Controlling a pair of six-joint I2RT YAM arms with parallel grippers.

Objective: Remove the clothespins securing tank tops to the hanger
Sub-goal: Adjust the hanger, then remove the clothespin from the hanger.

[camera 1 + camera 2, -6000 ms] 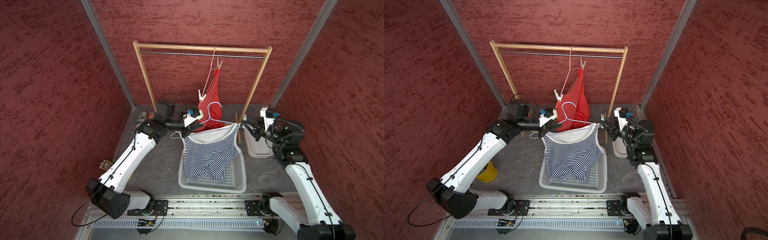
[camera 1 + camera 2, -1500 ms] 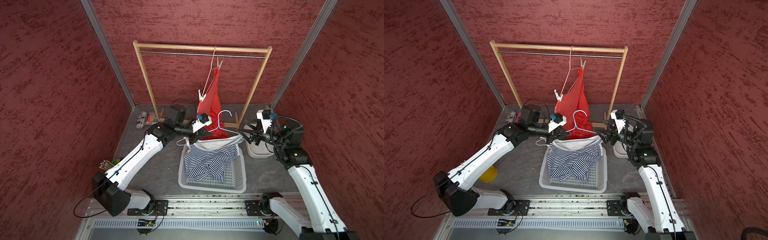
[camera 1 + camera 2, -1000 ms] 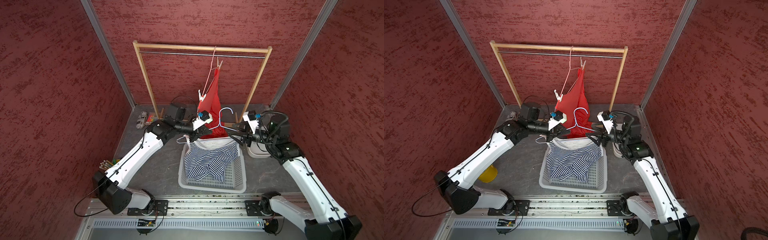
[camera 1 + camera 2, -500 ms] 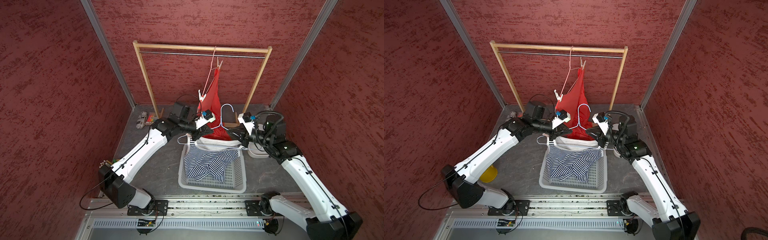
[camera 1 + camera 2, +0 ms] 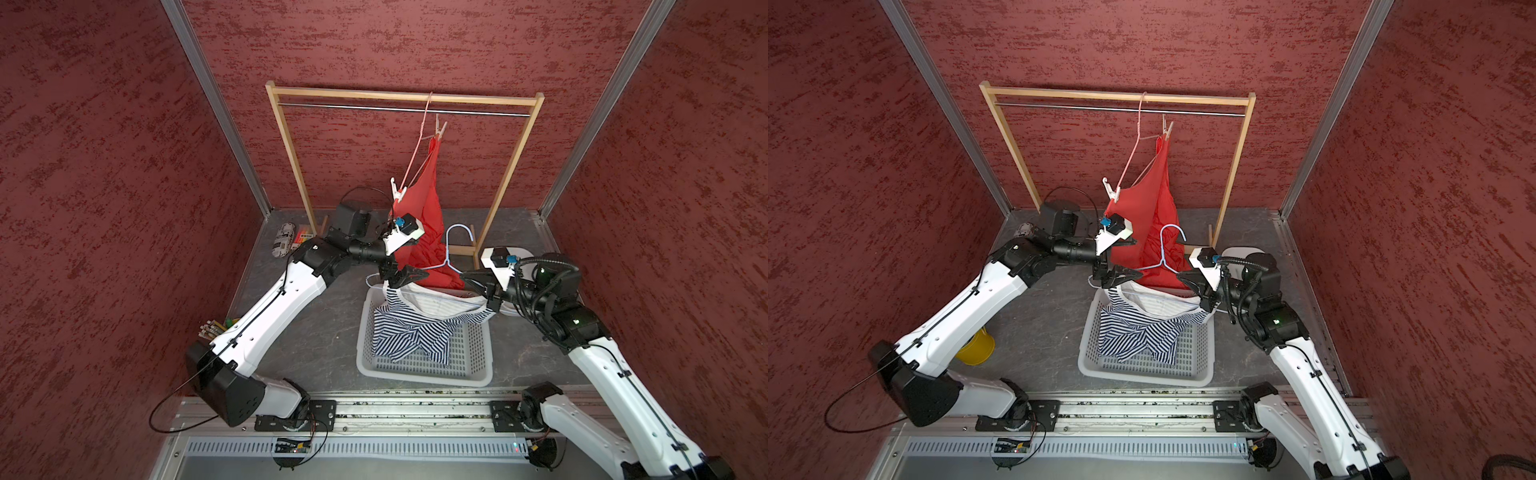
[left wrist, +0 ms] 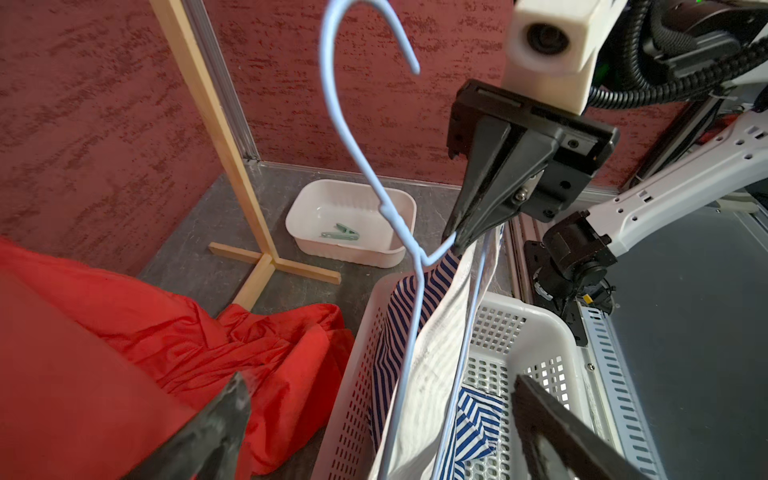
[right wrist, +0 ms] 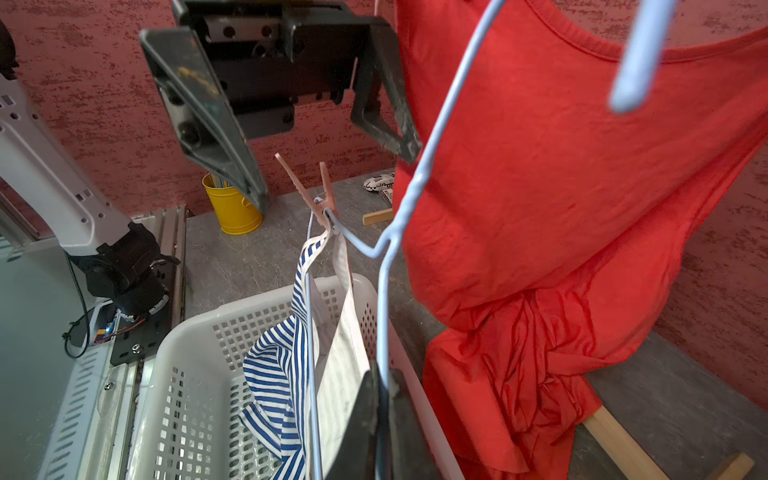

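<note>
Pink clothespin (image 7: 322,203) not yet off: it pins the striped tank top (image 5: 415,336) to the left end of the pale-blue hanger (image 6: 388,214), the cloth sagging into the white basket (image 5: 424,377) at the front middle of the desk (image 5: 324,332). One green clothespin (image 6: 340,233) lies in the tub (image 6: 299,208) near the back right corner; the red tank top (image 5: 424,224) on the rack (image 5: 291,158) at the back edge carries a white clothespin (image 5: 397,192) and a beige clothespin (image 5: 439,126). Right hand (image 6: 457,243) reaches in level, pinched shut on the hanger's right shoulder wire; left hand (image 7: 332,179) faces it, jaws spread wide just by the pink clothespin, gripping nothing.
</note>
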